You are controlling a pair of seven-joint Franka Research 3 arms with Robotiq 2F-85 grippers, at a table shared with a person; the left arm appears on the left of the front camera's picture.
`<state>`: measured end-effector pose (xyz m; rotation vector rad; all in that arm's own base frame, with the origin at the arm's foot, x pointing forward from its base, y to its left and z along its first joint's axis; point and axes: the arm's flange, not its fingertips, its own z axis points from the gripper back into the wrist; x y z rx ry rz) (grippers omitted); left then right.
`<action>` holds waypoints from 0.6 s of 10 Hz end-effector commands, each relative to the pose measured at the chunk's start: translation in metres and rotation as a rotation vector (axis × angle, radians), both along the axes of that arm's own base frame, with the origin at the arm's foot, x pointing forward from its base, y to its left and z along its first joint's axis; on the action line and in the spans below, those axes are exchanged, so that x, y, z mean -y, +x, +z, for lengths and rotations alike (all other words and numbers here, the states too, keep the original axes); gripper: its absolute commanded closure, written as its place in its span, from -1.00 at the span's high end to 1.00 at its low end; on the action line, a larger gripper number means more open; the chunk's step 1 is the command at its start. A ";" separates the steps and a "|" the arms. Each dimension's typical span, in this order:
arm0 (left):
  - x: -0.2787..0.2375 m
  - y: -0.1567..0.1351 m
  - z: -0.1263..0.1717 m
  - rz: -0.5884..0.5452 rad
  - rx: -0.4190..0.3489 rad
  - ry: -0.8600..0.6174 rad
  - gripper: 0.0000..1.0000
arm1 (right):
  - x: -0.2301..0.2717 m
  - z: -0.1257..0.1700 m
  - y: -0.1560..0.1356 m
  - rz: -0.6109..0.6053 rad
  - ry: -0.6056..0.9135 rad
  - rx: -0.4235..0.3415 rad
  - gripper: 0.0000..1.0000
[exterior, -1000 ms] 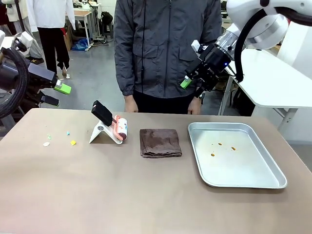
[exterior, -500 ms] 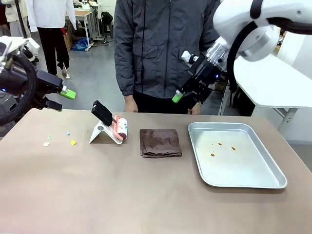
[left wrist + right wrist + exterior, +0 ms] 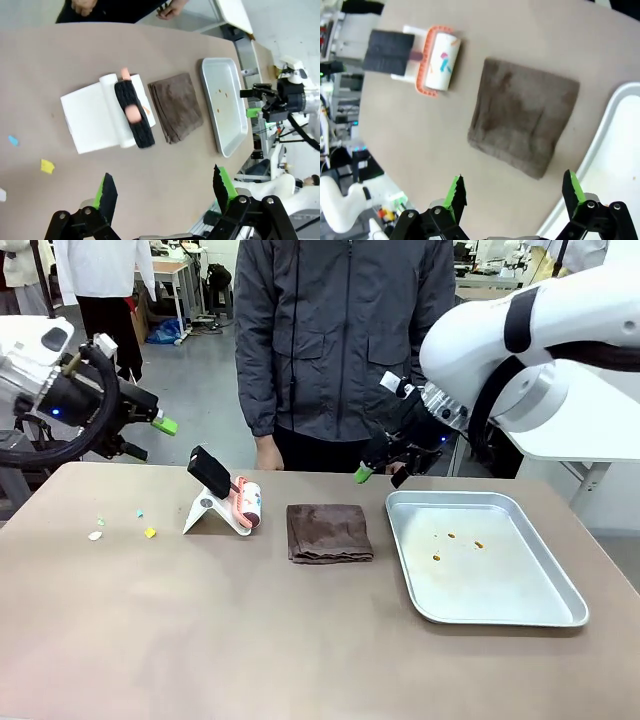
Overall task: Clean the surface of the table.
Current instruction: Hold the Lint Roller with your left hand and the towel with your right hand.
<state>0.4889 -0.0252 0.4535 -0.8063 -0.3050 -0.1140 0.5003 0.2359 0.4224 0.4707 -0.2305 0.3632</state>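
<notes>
The wide brownish-taupe counter (image 3: pixel 250 640) is stretching across the front view, with a person in a grey jacket (image 3: pixel 340 340) standing at its far side. The left end effector (image 3: pixel 150 438) is hovering in the air above the counter's far left corner, its green-padded fingers spread wide and gripping nothing; its wrist view is looking past them at the lint roller (image 3: pixel 245 502). That roller, white with an orange frame and a black handle, is resting on a white stand (image 3: pixel 205 510) left of the middle. Just to its right a folded brown cloth (image 3: pixel 329 532) is lying flat, apart from the roller. Farther right a shiny metal tray (image 3: pixel 560 618) is sitting on the counter, with a few orange-brown crumbs (image 3: pixel 451 537) lying inside it. Small coloured scraps (image 3: pixel 150 533), yellow, blue, green and white, are lying on the bare surface near the left edge, well apart from the stand. The right end effector (image 3: pixel 380 476) is hanging over the counter's far edge, between the cloth and the tray and near the person's hand (image 3: pixel 400 457); its jaws are standing wide apart and empty, and its wrist view is looking down on the cloth.
</notes>
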 end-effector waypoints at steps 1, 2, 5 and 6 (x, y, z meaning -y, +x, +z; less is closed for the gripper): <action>0.001 0.024 0.004 -0.039 -0.049 0.027 1.00 | -0.027 -0.017 -0.003 -0.043 0.040 -0.032 1.00; -0.001 0.027 0.003 -0.036 -0.062 0.054 1.00 | -0.031 -0.028 0.003 -0.086 0.034 -0.105 1.00; 0.002 0.014 -0.003 -0.015 -0.016 0.009 1.00 | -0.011 -0.006 -0.002 -0.012 0.013 -0.002 1.00; 0.002 0.014 -0.003 -0.015 -0.016 0.009 1.00 | -0.011 -0.006 -0.002 -0.012 0.013 -0.002 1.00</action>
